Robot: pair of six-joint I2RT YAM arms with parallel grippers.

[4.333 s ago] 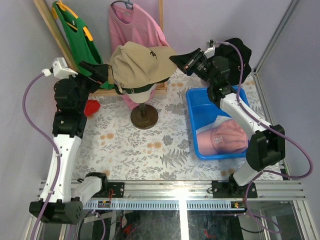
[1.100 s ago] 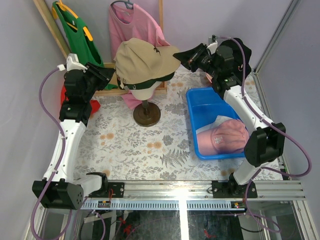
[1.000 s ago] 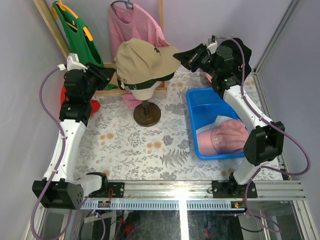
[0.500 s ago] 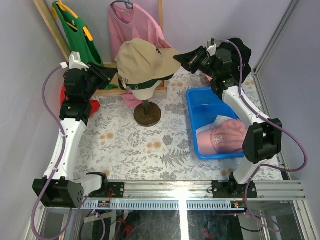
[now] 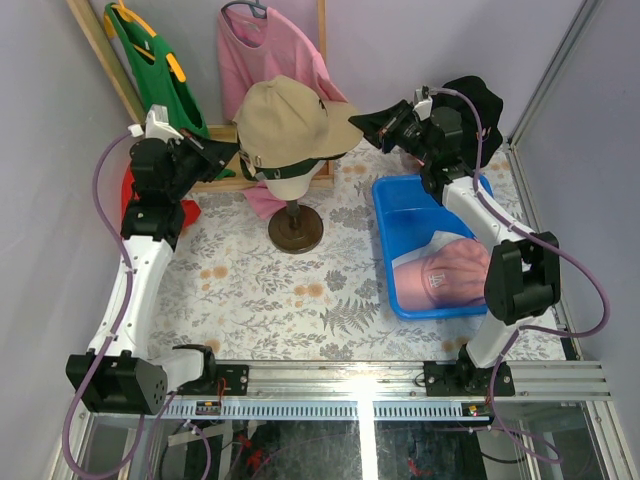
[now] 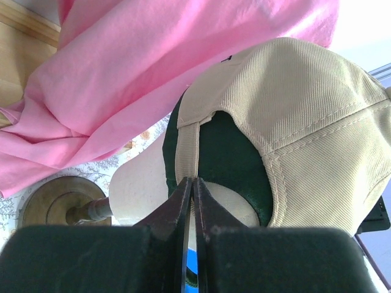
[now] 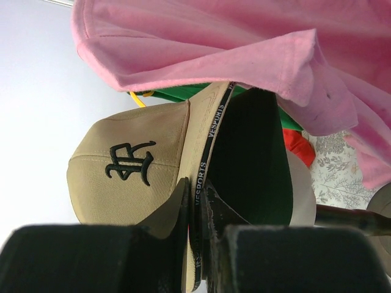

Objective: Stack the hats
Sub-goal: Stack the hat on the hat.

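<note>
A tan baseball cap (image 5: 290, 118) sits on the cream mannequin head (image 5: 287, 184), over a dark green cap (image 6: 227, 152) whose edge shows under it. My left gripper (image 5: 233, 158) is at the cap's back. Its jaws are shut, with the tips (image 6: 191, 181) pinching the lower end of the tan back strap (image 6: 188, 143). From the right, my right gripper (image 5: 366, 122) is shut on the tan cap's brim (image 7: 204, 143), which runs between its fingers (image 7: 197, 190). A pink cap (image 5: 446, 274) lies in the blue bin (image 5: 386, 203).
A pink T-shirt (image 5: 270, 48) and a green T-shirt (image 5: 150, 62) hang on a wooden frame behind the mannequin. The head stands on a round brown base (image 5: 292, 229). Something red (image 5: 132, 192) lies by the left arm. The floral cloth (image 5: 260, 290) covers the table.
The left jaws have closed and that gripper has edged right to the cap's back. The right gripper has stayed clamped on the brim, and the cap has settled a little lower.
</note>
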